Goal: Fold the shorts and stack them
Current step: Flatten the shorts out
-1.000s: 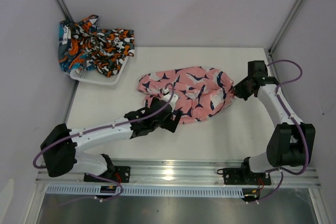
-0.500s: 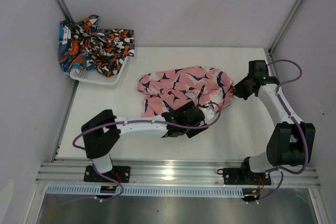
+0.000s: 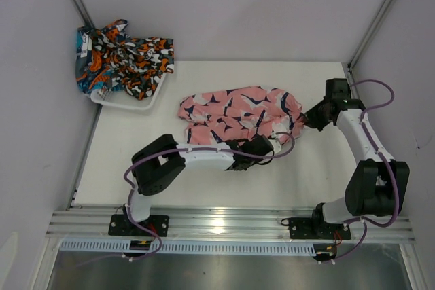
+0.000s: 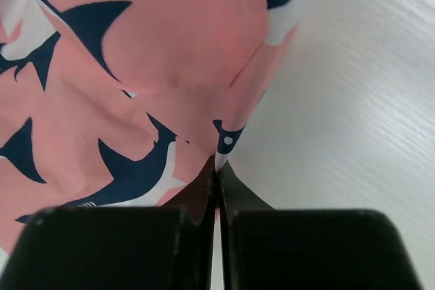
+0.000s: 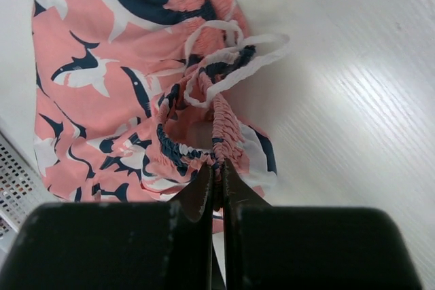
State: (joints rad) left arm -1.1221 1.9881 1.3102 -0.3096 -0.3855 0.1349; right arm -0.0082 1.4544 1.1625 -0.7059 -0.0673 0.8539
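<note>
The basket sits well off to the left of my left pincer and farther from my bases, at the table's far left corner. It is white, and two shorts are piled in it and spill over its rim: the teal shorts on the side away from me, the black shorts with orange and white blotches on the side nearer my pincers. A small white tag shows on the teal pair. It is too small for me to read, and I see no other writing.

The pink shorts lie rumpled on the table between my two pincers, outside the basket. My left pincer is pressed together on a lower corner of their hem, and from its wrist the fabric spreads ahead and to the left, with bare table to the right. My right pincer is pressed together on the gathered waistband at the shorts' right end. The white drawstring loops just ahead of its tips.
</note>
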